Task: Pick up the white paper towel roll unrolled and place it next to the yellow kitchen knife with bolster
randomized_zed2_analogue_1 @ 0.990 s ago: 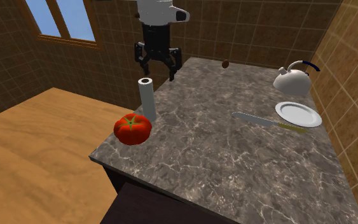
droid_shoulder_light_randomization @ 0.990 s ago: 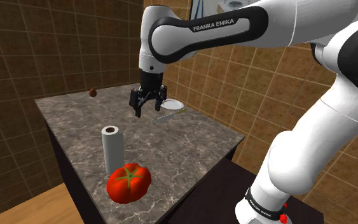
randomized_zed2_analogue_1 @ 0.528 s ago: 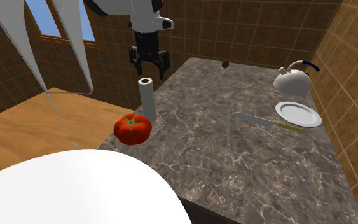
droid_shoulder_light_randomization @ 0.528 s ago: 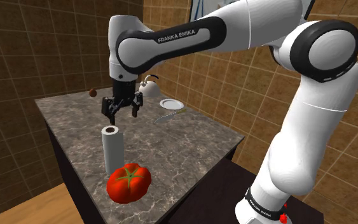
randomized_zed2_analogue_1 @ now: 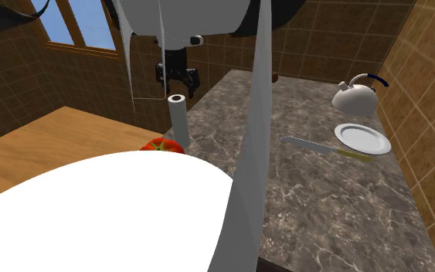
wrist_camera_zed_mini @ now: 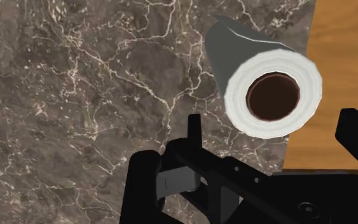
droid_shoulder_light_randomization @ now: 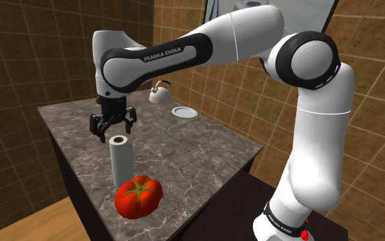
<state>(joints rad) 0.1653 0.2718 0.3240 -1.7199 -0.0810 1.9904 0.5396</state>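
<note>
1. Gripper (droid_shoulder_light_randomization: 112, 126) hovers with its fingers spread apart, holding nothing, above the paper towel roll (droid_shoulder_light_randomization: 120, 161) and slightly off its axis.
2. We find the roll upright near the counter (droid_shoulder_light_randomization: 211, 147) edge, just beside the tomato (droid_shoulder_light_randomization: 139, 196) and well apart from the knife (droid_shoulder_light_randomization: 181, 124).
3. We judge the roll light, soft and crushable; it could tip easily.
4. We advise closing across the upper part of the cylinder with moderate force.
5. We read "FRANKA EMIKA" on the arm (droid_shoulder_light_randomization: 184, 48); the roll shows no label.
</note>
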